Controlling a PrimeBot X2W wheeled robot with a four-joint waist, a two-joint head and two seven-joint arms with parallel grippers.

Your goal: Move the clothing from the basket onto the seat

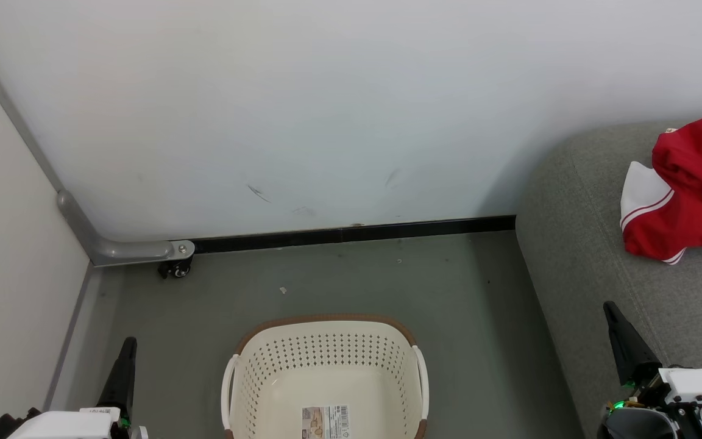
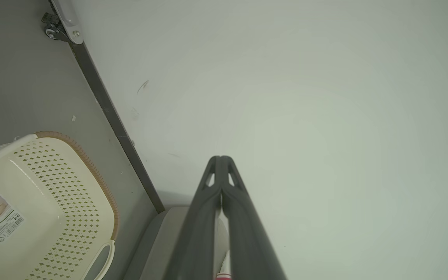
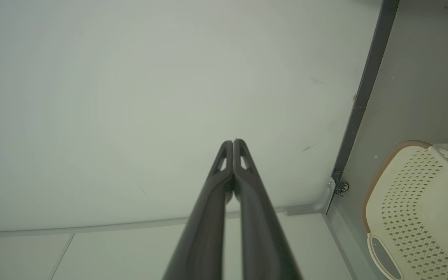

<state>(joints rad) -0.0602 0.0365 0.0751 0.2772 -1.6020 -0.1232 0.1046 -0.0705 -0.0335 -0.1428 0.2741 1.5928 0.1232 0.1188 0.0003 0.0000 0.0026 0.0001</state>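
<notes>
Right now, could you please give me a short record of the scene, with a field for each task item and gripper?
seat: grey sofa, at the robot's right
clothing: red and white, crumpled on the seat
basket: on the floor, left of the seat, visible interior empty
left gripper: shut, holding nothing
right gripper: shut, holding nothing
task state: appears done

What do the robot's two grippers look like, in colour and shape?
The left gripper and the right gripper each have two long dark grey fingers with triangular cut-outs near the tips. White housings sit behind them; a green light glows beside the right one.
</notes>
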